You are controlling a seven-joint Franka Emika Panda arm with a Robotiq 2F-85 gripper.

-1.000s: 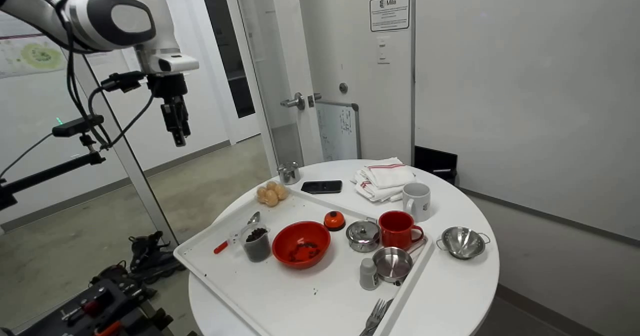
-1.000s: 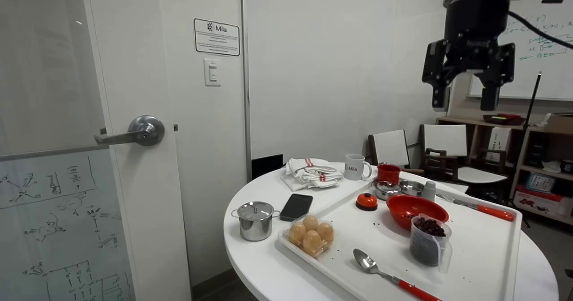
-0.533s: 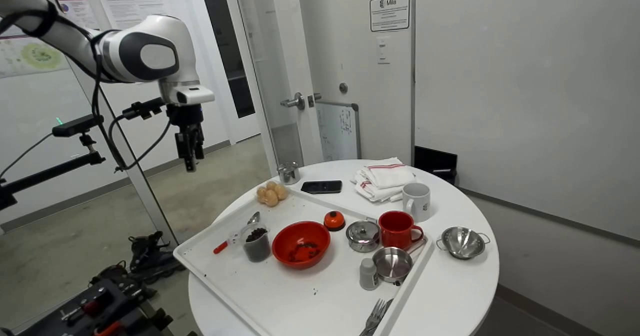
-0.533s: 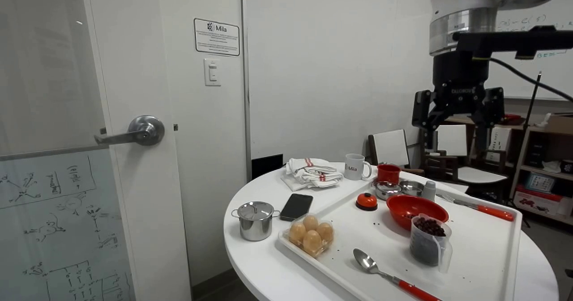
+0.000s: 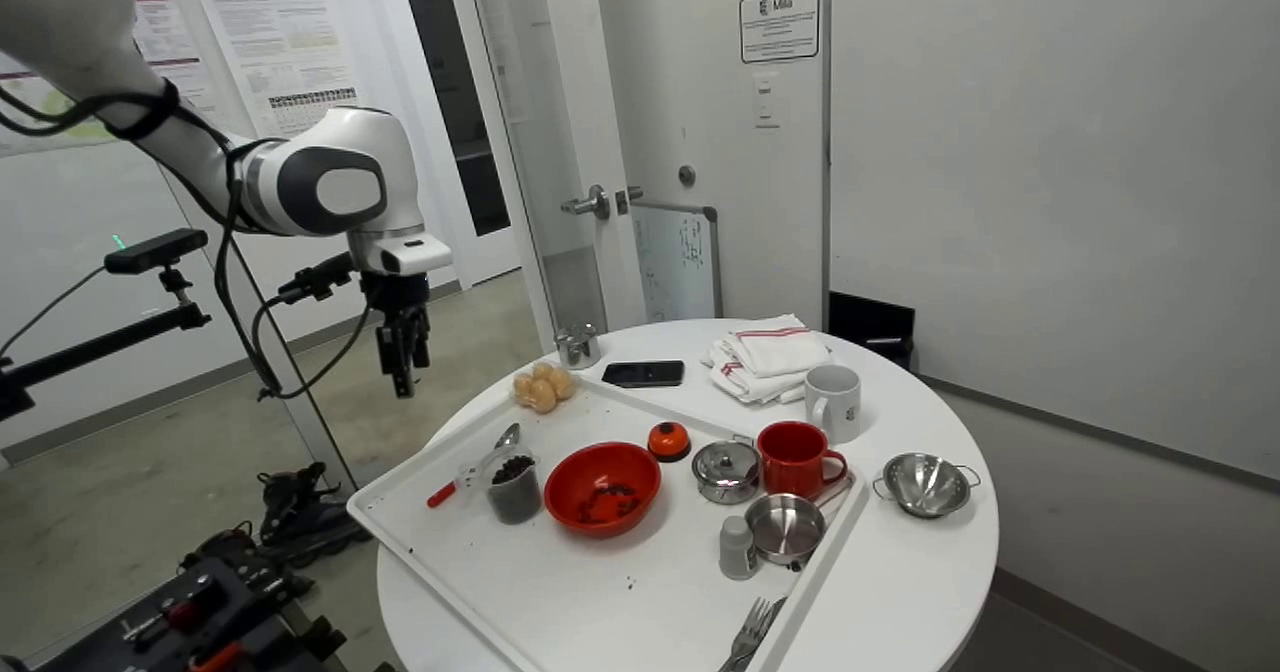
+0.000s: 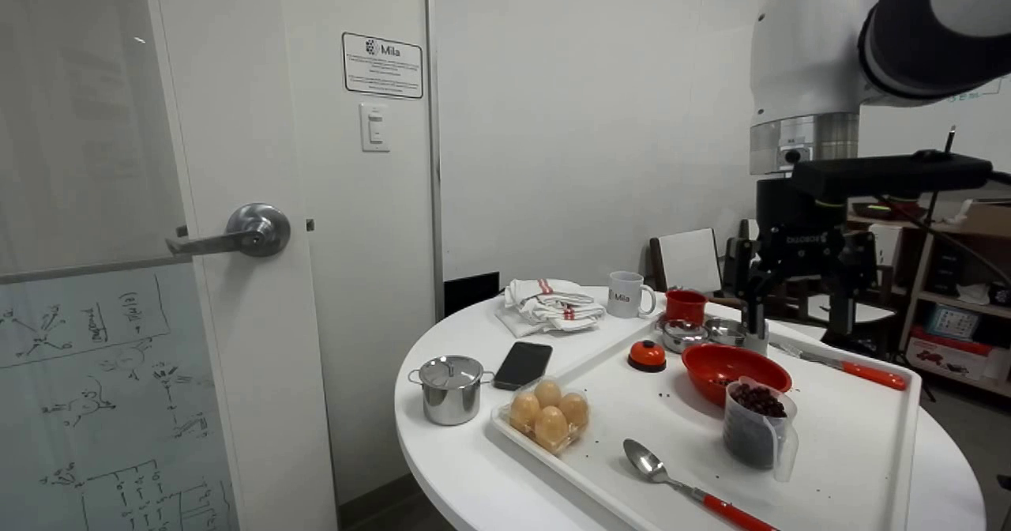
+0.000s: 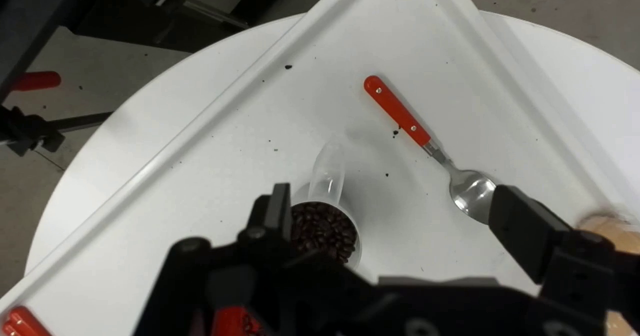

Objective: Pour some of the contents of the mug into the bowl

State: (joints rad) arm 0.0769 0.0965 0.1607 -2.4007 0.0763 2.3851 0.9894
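on one tray (image 6: 853, 436), four eggs (image 6: 550, 422), one red bowl (image 5: 590, 467), one cup (image 6: 747, 434) of beans (image 7: 327, 230); one gripper (image 6: 798, 327), fingers (image 6: 843, 315) wide apart

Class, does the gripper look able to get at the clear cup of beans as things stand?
Probably yes: the gripper is open, and nothing seems to cover the clear cup from above. The red bowl close beside it may leave less room on that side.

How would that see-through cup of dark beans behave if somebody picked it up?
The cup looks like clear plastic, so it may flex when squeezed. The dark beans look loose and sit high inside, so tilting would probably spill some.
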